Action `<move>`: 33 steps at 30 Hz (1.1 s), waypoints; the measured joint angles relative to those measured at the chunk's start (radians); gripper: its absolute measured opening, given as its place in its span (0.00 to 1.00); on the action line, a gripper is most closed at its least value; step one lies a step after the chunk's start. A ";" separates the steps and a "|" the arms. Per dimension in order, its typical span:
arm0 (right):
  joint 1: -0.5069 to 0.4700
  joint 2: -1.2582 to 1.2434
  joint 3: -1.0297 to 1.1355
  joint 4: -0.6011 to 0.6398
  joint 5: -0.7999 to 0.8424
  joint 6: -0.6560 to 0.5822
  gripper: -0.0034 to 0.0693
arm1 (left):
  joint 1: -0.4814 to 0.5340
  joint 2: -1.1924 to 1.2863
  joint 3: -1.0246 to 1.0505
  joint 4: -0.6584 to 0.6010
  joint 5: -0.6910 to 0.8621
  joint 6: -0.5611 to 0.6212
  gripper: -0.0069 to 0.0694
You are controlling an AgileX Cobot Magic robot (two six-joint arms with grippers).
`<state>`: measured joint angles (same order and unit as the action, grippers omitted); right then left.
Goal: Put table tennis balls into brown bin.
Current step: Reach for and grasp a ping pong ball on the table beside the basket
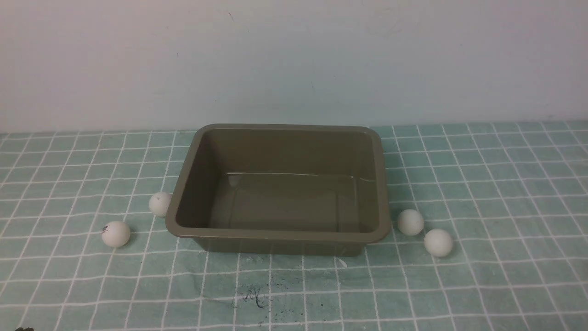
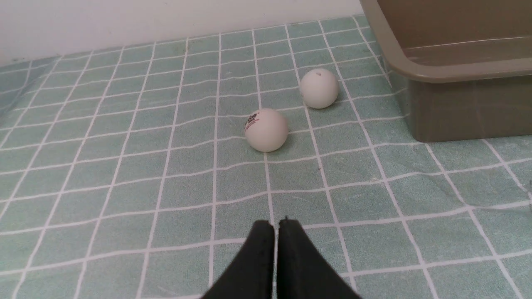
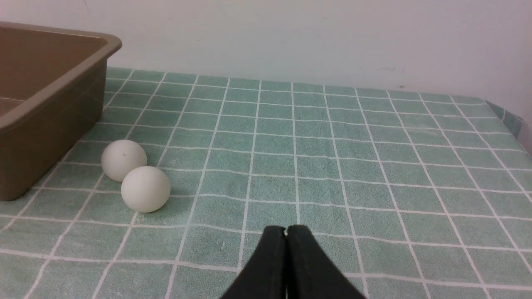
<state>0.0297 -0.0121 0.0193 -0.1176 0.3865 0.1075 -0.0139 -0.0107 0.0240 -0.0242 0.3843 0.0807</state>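
- The green checked tablecloth (image 1: 482,184) is shown spread beneath the bin.
- The brown bin (image 1: 275,233) is pictured upright and empty.
- The left gripper (image 2: 276,226) and right gripper (image 3: 286,230) are seen pressed closed on nothing, apart from the bin.
- Two table tennis balls (image 1: 160,204) (image 1: 115,234) are seen left of the bin, and two more balls (image 1: 410,222) (image 1: 438,242) right of it.

1 table tennis ball (image 2: 266,130) bears small dark-and-red print, too blurred to read.
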 joint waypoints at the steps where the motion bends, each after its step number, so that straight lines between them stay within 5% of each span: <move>1: 0.000 0.000 0.000 0.000 0.000 0.000 0.03 | 0.000 0.000 0.000 0.000 0.000 0.000 0.08; 26: 0.000 0.000 0.000 0.000 0.000 0.000 0.03 | 0.000 0.000 0.001 0.003 -0.010 0.000 0.08; 33: 0.000 0.000 0.000 -0.005 0.000 0.001 0.03 | 0.000 0.000 0.004 -0.221 -0.299 -0.064 0.08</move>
<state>0.0297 -0.0121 0.0193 -0.1223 0.3865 0.1087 -0.0139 -0.0107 0.0280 -0.2453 0.0851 0.0164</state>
